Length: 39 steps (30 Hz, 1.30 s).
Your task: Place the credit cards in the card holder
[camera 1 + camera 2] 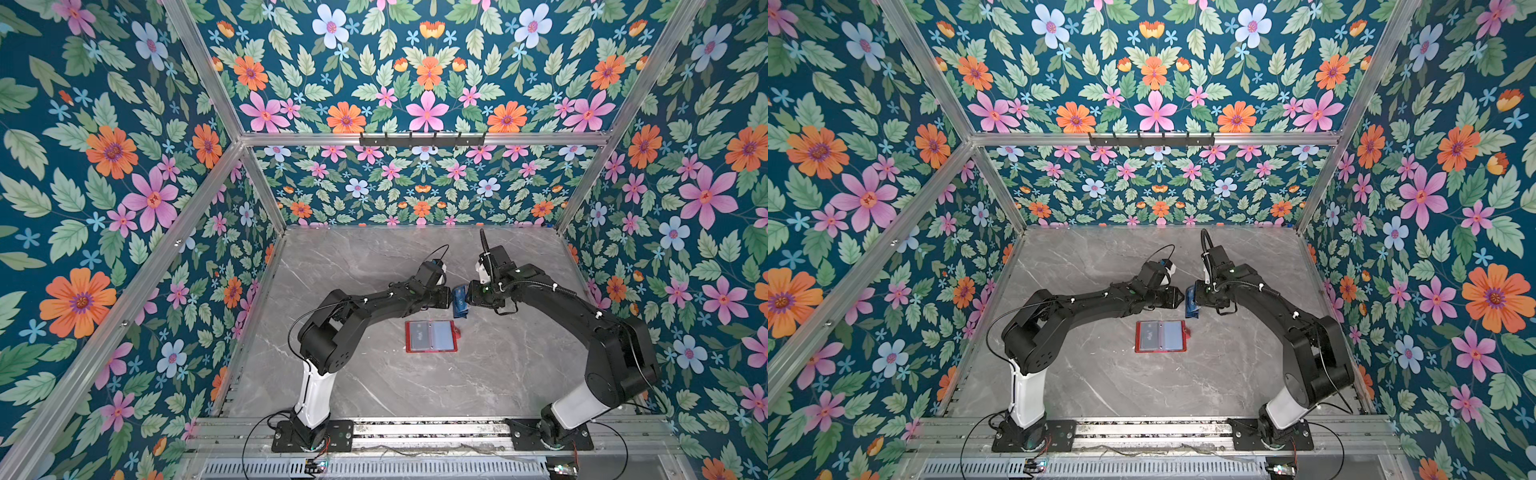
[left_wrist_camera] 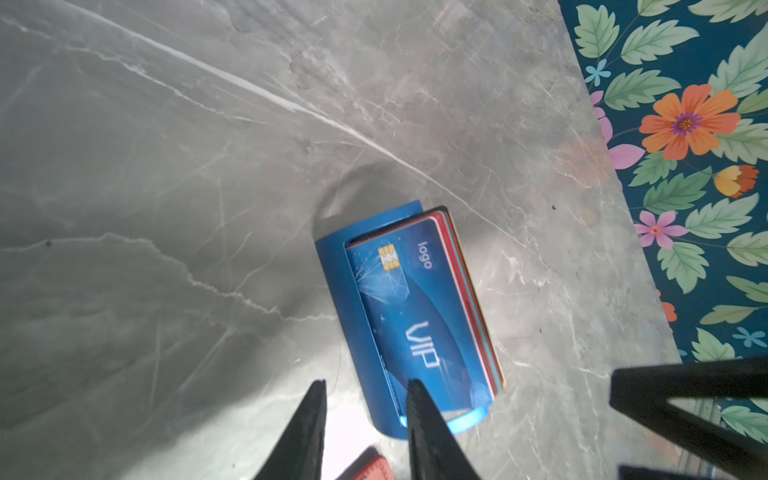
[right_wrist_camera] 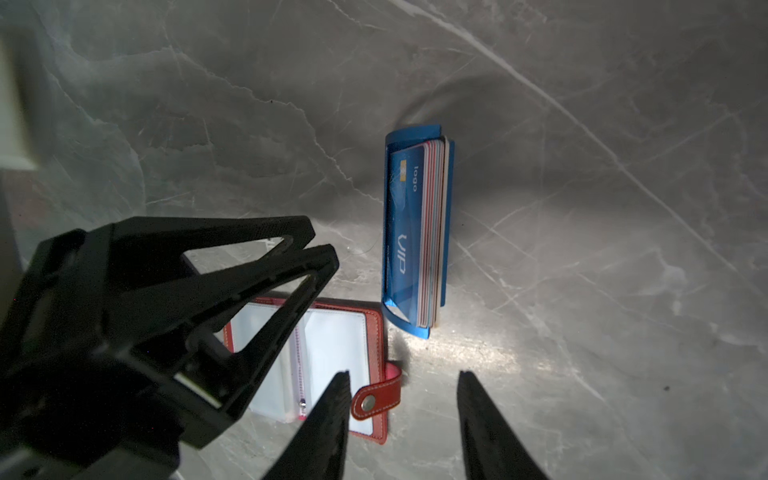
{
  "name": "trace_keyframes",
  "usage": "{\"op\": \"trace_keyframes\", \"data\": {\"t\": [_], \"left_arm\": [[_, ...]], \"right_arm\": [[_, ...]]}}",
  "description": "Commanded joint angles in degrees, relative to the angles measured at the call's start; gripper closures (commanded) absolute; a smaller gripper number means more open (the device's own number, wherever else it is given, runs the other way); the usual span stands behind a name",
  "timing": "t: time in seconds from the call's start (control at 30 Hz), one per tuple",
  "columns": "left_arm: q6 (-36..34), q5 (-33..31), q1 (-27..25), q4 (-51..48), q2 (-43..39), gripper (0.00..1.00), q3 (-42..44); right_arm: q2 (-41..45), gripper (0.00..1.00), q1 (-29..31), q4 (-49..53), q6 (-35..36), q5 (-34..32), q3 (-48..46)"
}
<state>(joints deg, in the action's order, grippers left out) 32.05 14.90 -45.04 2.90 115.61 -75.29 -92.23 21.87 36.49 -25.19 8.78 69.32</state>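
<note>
The credit cards (image 2: 419, 303) stand as a stack in a small blue stand (image 2: 336, 286); the front one is blue with "VIP" lettering, and red edges show behind it. In both top views the cards (image 1: 460, 300) sit between the two grippers. My left gripper (image 2: 366, 384) is open and empty, with one finger overlapping the stand's near edge. Also open and empty, my right gripper (image 3: 404, 374) hovers a little short of the cards (image 3: 409, 224). The card holder (image 1: 431, 336), a red wallet, lies open and flat, nearer the front than the stand. Its snap strap (image 3: 376, 399) is beside a right finger.
The grey marble table (image 1: 374, 270) is bounded by flowered walls and aluminium frame rails (image 1: 424, 428) at the front. In the right wrist view my left gripper (image 3: 322, 245) hangs over the card holder (image 3: 336, 340). Both arms bend inward and nearly meet at the stand (image 1: 1191, 301).
</note>
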Motion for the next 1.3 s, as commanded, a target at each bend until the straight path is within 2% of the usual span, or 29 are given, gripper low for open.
{"op": "trace_keyframes", "data": {"t": [0.0, 0.33, 0.73, 1.27], "left_arm": [[0.6, 2.4, 0.2, 0.3, 1.3, 0.64, -1.6], [2.3, 6.2, 1.3, 1.6, 6.1, 0.65, -4.6], [3.3, 8.9, 1.6, 2.7, 8.2, 0.68, -5.1], [4.8, 8.1, 1.7, 2.4, 8.8, 0.76, -4.3]], "right_arm": [[-1.6, 0.56, -0.4, 2.2, 1.7, 0.2, 1.9], [-9.6, 0.59, -1.5, 3.0, 3.0, 3.0, 7.0], [-14.2, 0.61, -1.9, 4.1, 3.4, 2.6, 10.4], [-18.0, 0.63, -2.4, 5.2, 4.3, 2.1, 12.0]]}}
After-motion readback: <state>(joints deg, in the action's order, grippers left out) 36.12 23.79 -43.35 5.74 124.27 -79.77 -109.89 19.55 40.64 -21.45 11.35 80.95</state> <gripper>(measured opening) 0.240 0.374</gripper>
